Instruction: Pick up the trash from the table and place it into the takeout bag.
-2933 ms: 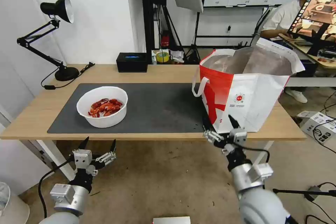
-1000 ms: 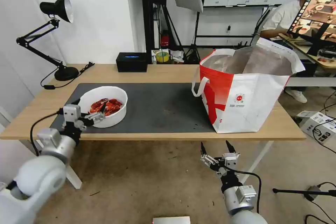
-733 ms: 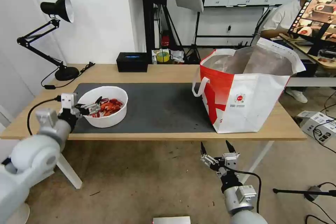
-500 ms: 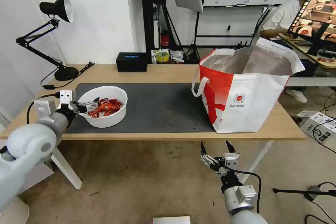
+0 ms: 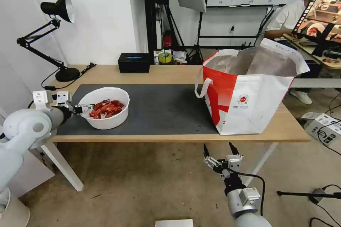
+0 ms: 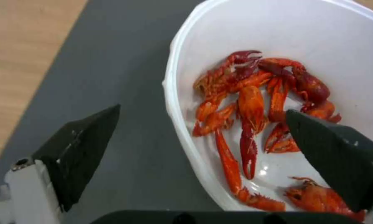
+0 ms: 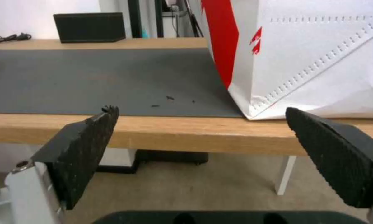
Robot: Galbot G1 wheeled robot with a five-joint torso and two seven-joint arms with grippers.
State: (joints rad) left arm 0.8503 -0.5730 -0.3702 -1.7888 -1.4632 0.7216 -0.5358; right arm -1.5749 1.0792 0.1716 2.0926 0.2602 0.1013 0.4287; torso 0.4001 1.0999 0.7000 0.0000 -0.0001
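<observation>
The trash in view is a white round bowl of red crayfish shells, standing on the left part of the dark grey mat on the table. My left gripper is open at the bowl's left rim. One finger is outside over the mat, the other inside above the shells. The takeout bag stands open at the table's right end. My right gripper hangs open below the table's front edge, in front of the bag.
A black desk lamp stands at the back left with its cord on the wood. A black rectangular box sits at the table's back edge. A tape roll lies behind it. A cardboard box lies on the floor at right.
My left arm moved from in front of the table's front edge to the bowl's left rim. My right gripper dropped from the bag's front to below the table edge.
</observation>
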